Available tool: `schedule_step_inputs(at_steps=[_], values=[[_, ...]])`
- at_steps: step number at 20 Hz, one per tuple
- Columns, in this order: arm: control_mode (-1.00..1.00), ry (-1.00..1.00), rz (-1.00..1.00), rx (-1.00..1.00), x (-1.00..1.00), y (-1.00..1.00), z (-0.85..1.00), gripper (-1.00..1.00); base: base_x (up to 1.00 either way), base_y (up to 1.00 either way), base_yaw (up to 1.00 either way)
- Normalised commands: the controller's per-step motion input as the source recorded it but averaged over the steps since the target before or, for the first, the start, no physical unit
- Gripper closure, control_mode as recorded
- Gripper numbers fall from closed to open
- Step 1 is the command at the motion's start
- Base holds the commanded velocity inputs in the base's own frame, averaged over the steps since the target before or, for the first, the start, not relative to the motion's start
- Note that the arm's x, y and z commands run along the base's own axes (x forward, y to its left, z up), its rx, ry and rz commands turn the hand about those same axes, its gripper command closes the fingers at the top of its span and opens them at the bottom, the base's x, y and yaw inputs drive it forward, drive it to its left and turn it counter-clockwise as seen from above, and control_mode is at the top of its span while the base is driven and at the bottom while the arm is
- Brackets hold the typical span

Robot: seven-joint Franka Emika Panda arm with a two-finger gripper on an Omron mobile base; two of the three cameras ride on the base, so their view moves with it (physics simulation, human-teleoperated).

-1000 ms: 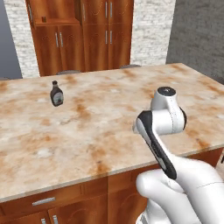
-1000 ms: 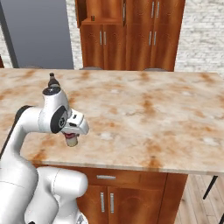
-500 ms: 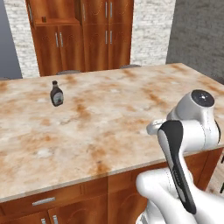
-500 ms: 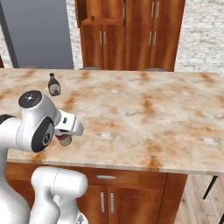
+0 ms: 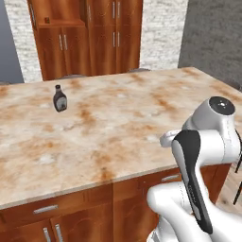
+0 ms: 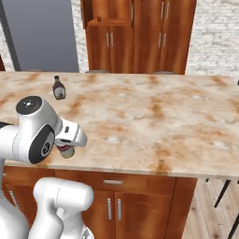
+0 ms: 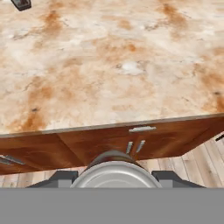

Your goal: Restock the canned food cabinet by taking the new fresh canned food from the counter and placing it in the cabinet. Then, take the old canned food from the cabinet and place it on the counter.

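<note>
Red short can with the grey metal top [image 7: 114, 174] is sitting pinched in my gripper [image 6: 66, 148], hanging off the beige marble counter [image 5: 123, 118] edge; clipping that edge could knock it loose.

I can't read any text, brand, number or sign from here. The dark brown bottle [image 5: 59, 98] on the counter [image 5: 118, 123] carries a pale label, but it is too small and blurred for me to make out. The can [image 6: 66, 150] at the gripper [image 6: 70, 144] shows no legible print either.
</note>
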Motion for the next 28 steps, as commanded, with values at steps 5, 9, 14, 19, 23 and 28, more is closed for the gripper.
schedule_step_inputs(at_steps=[5, 9, 14, 19, 23, 28], values=[[1.0, 0.0, 0.0, 0.0, 0.0, 0.0, 0.0, 1.0, -0.99, -0.2, 0.11], [1.0, 0.0, 0.0, 0.0, 0.0, 0.0, 0.0, 1.0, -0.55, 0.39, 0.82], [1.0, 0.0, 0.0, 0.0, 0.0, 0.0, 0.0, 1.0, -0.2, 0.51, 0.98], [1.0, 0.0, 0.0, 0.0, 0.0, 0.0, 0.0, 1.0, 0.09, 0.94, 0.73], [1.0, 0.0, 0.0, 0.0, 0.0, 0.0, 0.0, 1.0, 0.8, 1.0, 0.44], [1.0, 0.0, 0.0, 0.0, 0.0, 0.0, 0.0, 1.0, 1.0, 0.26, 0.24]])
